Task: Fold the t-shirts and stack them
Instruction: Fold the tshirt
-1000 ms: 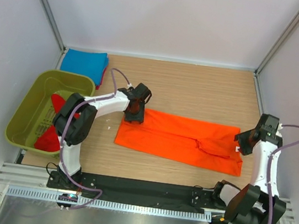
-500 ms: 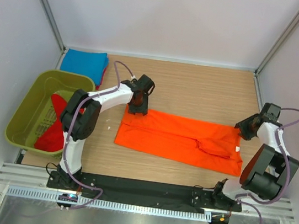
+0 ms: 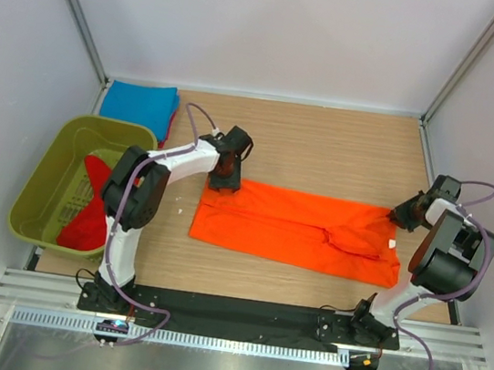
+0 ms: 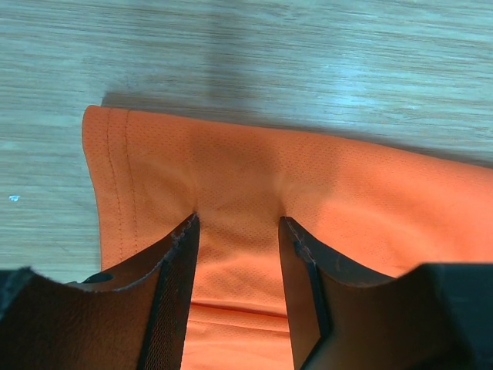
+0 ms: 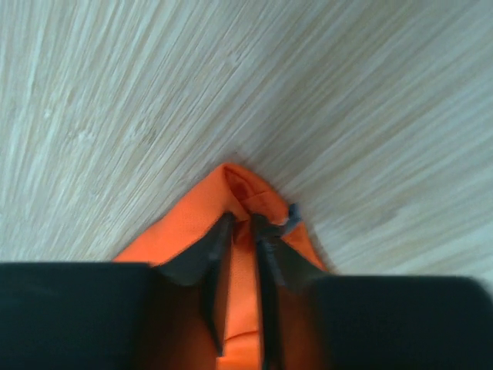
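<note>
The bright orange t-shirt [image 3: 296,229] lies folded into a long strip across the middle of the wooden table. My left gripper [image 3: 222,180] is open and presses down on its far left corner; in the left wrist view [image 4: 237,220] the cloth [image 4: 347,185] bulges between the spread fingers. My right gripper [image 3: 396,217] is at the far right corner; in the right wrist view [image 5: 243,218] its jaws are pinched shut on a raised fold of orange cloth [image 5: 192,220]. A folded blue t-shirt [image 3: 140,104] lies at the back left on a red one [image 3: 171,128].
An olive-green plastic tub [image 3: 41,179] stands at the left edge with red t-shirts [image 3: 85,227] inside. White walls close in the table on three sides. Bare wood lies behind and in front of the orange strip.
My right arm has swung down and back, bringing its gripper onto the shirt's far right corner. My left gripper has shifted slightly back onto the far left corner.
</note>
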